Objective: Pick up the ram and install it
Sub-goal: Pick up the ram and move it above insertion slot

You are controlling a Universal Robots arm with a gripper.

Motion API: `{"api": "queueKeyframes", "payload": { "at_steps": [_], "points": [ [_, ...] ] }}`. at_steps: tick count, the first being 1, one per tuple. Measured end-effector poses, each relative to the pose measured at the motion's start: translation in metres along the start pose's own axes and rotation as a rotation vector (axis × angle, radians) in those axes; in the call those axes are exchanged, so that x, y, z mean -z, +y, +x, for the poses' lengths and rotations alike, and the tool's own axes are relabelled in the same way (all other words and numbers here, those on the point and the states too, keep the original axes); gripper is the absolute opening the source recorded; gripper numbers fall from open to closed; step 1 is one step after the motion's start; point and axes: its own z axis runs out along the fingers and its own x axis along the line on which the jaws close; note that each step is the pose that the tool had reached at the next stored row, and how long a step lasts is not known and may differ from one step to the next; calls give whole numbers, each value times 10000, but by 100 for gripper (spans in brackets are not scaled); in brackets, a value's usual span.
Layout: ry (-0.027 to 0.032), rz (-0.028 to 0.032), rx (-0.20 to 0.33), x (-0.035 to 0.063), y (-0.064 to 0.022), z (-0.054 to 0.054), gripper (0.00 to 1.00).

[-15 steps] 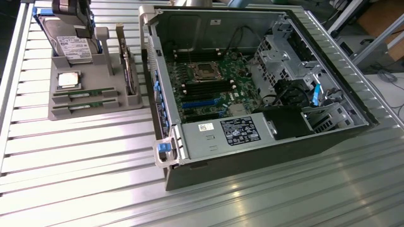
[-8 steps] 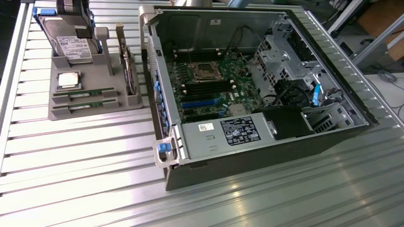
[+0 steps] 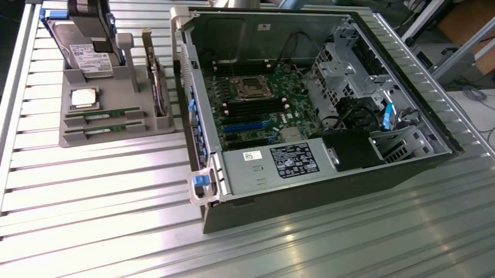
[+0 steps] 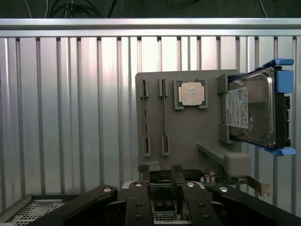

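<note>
Claw [image 4: 160, 168], jaws apart and empty, hangs above the holder beside the open case [image 3: 294, 197]. The two ram sticks [image 4: 163, 117] stand edge-up in its slots, well clear of the fingertips. The CPU [image 4: 191, 93] lies just past them and the drive [image 4: 249, 110] further off. The sticks sit close together, so a grip set slightly off could catch both or snag a slot and drag the holder. Thin edges may also slip between the pads. The ribbed metal table [image 3: 93, 197] throws glare. A cardboard box [image 3: 473, 20] and loose cables [image 4: 70, 7] lie beyond it.
</note>
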Motion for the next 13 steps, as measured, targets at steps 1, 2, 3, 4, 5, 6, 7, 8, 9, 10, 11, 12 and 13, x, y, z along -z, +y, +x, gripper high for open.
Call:
{"api": "queueKeyframes", "payload": {
  "at_steps": [1, 2, 3, 4, 5, 6, 7, 8, 9, 10, 11, 12, 13],
  "points": [
    [1, -1, 0, 0, 0, 0, 36],
    [0, 0, 1, 0, 0, 0, 36],
    [0, -1, 0, 0, 0, 0, 36],
    [0, 0, 0, -5, 0, 1, 36],
    [0, 0, 2, -25, 2, 2, 36],
    [-1, 0, 1, -43, 6, 2, 36],
    [0, -1, 1, -57, 9, 4, 36],
    [-1, -1, 2, -72, 14, 6, 36],
    [-4, 0, 3, -86, 17, 9, 36],
    [-9, 0, 6, -112, 24, 14, 36],
    [-11, -1, 7, -123, 27, 17, 36],
    [-12, -1, 8, -134, 29, 19, 36],
    [-14, -1, 10, -143, 31, 22, 36]
  ]
}}
